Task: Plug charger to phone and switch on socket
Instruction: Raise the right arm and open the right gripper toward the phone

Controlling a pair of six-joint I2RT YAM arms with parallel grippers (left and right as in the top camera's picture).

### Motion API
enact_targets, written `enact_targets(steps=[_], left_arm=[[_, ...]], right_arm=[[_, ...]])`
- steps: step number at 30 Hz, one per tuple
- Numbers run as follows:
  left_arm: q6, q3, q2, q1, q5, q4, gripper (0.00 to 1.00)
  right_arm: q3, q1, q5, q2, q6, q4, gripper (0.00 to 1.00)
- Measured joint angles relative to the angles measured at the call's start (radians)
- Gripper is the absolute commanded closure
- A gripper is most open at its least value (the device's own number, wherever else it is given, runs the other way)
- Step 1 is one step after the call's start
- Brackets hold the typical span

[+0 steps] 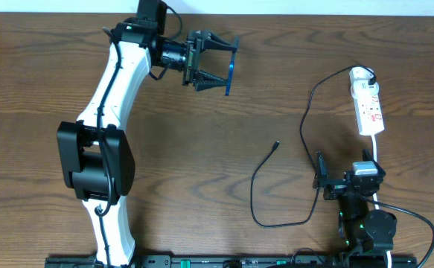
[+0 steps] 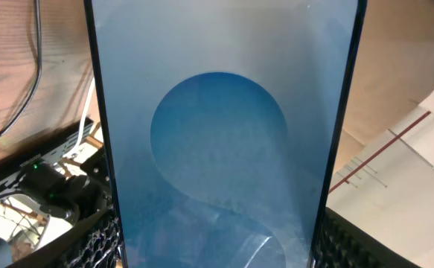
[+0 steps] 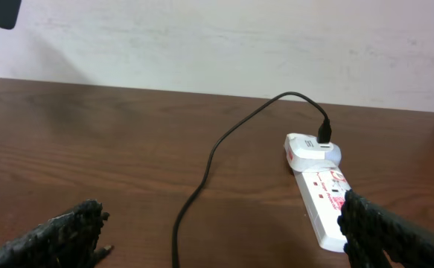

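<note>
1. Phone (image 2: pixel 217 112) well left of socket (image 1: pixel 371 112), standing on edge, clamped in left gripper (image 1: pixel 230 68).
2. Charger (image 1: pixel 276 186) tip lies loose, left of socket; adapter (image 1: pixel 361 74) sits in socket's far end.
3. Right gripper (image 1: pixel 348 177) near socket, jaws spread, empty.

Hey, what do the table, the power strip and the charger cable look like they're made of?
Table: looks like dark brown wood or a wood-look laminate, with visible grain and a dull sheen.
Power strip: apparently hard white plastic, smooth and slightly glossy, with moulded edges.
Charger cable: probably a rubber or soft plastic sheath, matte black, lying in loose curves.
</note>
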Motion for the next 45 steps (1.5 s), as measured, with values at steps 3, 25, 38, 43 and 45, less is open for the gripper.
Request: enact_targets(steps=[3, 25, 38, 43, 45], left_arm=[[-0.007, 0.0, 0.0, 0.01, 0.0, 0.0, 0.32], [-0.053, 0.0, 0.0, 0.01, 0.004, 0.0, 0.32], [-0.055, 0.0, 0.0, 0.01, 0.011, 0.001, 0.32], [-0.055, 0.0, 0.0, 0.01, 0.013, 0.002, 0.32], [-0.055, 0.0, 0.0, 0.01, 0.012, 0.001, 0.32]], right_arm=[[0.0, 0.0, 0.0, 0.0, 0.0, 0.0, 0.01], [0.0, 0.0, -0.098, 0.0, 0.006, 0.082, 0.01], [0.006, 0.0, -0.631, 0.0, 0.605, 0.451, 0.01], [0.224, 0.0, -0.65, 0.065, 0.566, 0.193, 0.01], [0.374, -0.001, -0.635, 0.158, 0.492, 0.016, 0.01]])
